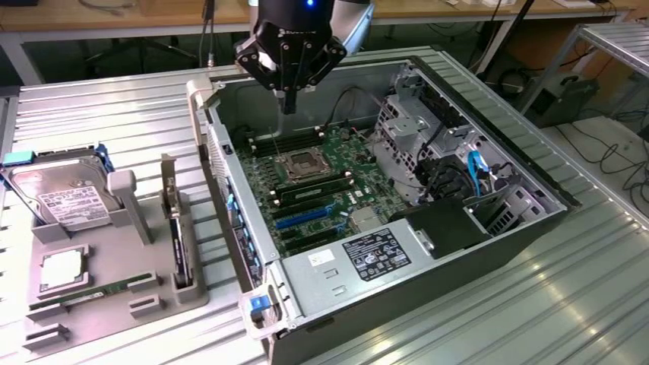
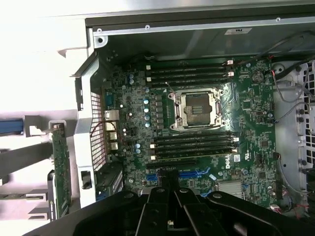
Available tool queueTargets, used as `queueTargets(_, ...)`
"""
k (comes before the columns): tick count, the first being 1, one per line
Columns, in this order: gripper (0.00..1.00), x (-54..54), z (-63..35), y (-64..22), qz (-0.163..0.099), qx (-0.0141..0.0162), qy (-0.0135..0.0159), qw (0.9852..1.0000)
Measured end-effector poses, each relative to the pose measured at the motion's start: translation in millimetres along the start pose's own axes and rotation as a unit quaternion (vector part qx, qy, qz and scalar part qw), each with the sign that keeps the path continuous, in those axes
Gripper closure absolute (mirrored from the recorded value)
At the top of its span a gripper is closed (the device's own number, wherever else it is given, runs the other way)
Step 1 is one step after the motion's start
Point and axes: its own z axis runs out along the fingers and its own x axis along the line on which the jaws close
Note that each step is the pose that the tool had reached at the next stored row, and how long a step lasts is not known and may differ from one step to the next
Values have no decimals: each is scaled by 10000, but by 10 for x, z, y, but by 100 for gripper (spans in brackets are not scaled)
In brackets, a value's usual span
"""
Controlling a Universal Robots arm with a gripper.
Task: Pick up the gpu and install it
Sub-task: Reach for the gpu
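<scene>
Exterior view: closed, empty pincer (image 1: 289, 105) above the open computer case (image 1: 507, 243), over the green motherboard (image 1: 315, 190); arm cut off by the frame edge. Outside the case, on the exterior view's left, gpu (image 1: 181, 255) on edge in a slot of the grey plastic holder (image 1: 152, 300), just beside the case wall. Fan side hidden; long axis near-to-far along that wall, silver bracket at the far end. Ribbed metal surface (image 1: 112, 106) underneath.

Wrist view: black pincer (image 2: 167, 183), fingers together, partly cut off, over blue slots (image 2: 194, 173); square metal socket (image 2: 195, 109) beyond.
</scene>
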Motion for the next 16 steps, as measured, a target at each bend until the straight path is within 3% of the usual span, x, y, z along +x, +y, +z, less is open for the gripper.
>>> queueTargets(16,89,51,-1,-4,0,0,0,10000)
